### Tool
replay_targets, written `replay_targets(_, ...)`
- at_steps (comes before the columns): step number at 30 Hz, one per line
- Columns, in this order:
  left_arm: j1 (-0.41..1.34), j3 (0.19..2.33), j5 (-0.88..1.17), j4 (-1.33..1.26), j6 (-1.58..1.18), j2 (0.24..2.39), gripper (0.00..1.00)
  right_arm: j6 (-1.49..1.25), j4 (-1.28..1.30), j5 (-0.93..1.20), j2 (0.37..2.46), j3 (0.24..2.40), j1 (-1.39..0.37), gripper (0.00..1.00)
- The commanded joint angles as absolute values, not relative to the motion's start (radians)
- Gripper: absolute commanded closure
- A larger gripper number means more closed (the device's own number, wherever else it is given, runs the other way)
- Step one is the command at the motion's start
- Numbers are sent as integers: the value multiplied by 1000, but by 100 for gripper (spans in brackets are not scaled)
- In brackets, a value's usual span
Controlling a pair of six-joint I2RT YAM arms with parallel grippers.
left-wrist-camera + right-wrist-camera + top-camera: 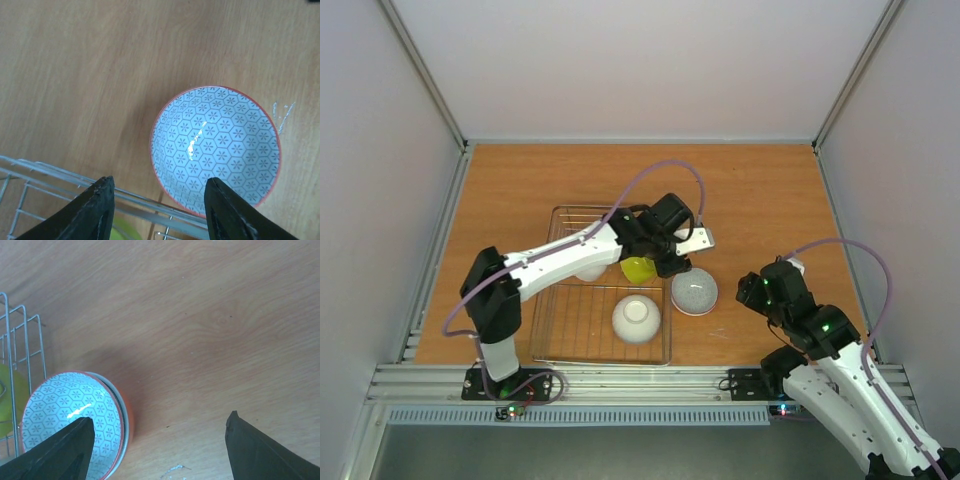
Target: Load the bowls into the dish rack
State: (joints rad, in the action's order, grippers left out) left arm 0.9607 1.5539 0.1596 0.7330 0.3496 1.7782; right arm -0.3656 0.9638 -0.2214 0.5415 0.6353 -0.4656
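Dish rack (570, 322) sits on orange-brown wooden table (520, 190).

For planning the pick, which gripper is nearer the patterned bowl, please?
Left: the left gripper hangs above the patterned bowl; the right gripper stands apart, to its right.

Dish rack (565, 320): stands on the table (520, 190), left of centre, toward the near edge. Inside it, an upturned bowl (637, 318) at the near right, a second bowl (638, 268) behind it against the right side, and a third bowl (588, 270) left of the second, partly hidden. A fourth bowl (694, 292) sits on the table just outside the rack's right side.
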Motion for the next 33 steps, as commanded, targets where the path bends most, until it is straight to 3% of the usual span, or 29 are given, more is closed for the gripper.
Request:
replay_targets(1,993,1595,88,737,372,1868,50,-369,997,-232,522,631,-460,27)
replay_targets(30,1005,1695,34,798,383,2040,53,-303,916,-132,547,592,-460,22)
replay_targets(33,1005,1695,33,798,382,2043,61,-302,917,-130,549,592,-460,22)
